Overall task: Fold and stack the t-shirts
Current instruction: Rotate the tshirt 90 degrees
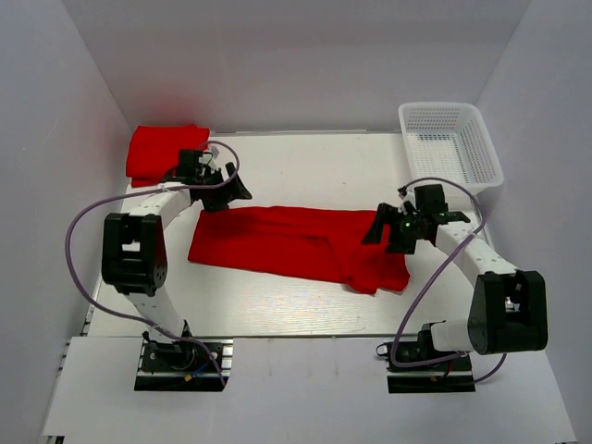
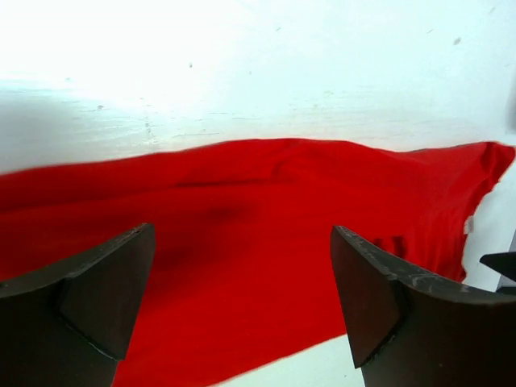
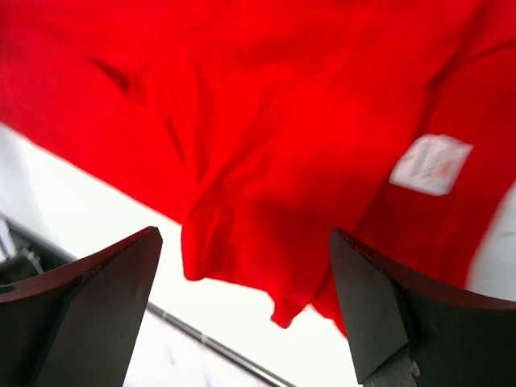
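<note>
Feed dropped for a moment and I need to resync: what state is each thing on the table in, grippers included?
middle shirt: laid out, partly folded, right end rumpled.
corner shirt: folded, far left.
basket: upright, empty.
left gripper: open, holding nothing.
right gripper: open, holding nothing.

plain bright red t-shirts (image 1: 296, 242) (white neck label (image 3: 430, 164)); white mesh basket (image 1: 450, 143).
</note>
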Controlling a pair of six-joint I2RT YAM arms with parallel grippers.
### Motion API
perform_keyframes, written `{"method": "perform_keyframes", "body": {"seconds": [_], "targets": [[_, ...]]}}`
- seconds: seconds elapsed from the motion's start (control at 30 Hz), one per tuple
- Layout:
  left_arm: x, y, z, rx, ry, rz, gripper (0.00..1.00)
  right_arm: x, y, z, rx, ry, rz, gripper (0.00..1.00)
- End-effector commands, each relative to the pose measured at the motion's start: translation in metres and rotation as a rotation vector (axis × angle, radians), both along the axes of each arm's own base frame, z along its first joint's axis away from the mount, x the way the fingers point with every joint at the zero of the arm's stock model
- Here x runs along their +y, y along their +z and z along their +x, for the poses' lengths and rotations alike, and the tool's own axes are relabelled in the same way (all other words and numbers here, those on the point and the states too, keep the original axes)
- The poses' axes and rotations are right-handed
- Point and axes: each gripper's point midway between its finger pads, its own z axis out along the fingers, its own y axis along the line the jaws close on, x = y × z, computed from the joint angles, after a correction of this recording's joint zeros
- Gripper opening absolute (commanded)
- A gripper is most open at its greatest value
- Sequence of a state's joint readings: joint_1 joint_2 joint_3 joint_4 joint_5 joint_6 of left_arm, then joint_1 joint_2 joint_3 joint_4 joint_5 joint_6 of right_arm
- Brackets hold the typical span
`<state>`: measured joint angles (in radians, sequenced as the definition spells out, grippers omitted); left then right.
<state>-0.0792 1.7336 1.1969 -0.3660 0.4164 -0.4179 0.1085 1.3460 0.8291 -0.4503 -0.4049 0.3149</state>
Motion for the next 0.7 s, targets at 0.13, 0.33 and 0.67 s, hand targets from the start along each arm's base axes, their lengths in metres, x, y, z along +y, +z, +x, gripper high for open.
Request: {"method": "perform_keyframes", "body": {"seconds": [0.13,0.33,0.67], "targets": [[-0.01,-0.051,-0.004,0.098,-0.045,0.019,0.99,0.026,-0.027,-0.016,0.097,0.056,0.065,0.9],[0.009,-0.09,-0.079,0.265,0.03,0.117,0.99,0.011,-0.066,0.017,0.142,-0.07,-0.054,0.9],[-0.043,-0.069,-0.268,0.507,-0.016,-0.111,0.99,0.06,-0.075,0.183,0.014,0.004,-0.029,0.9]]}}
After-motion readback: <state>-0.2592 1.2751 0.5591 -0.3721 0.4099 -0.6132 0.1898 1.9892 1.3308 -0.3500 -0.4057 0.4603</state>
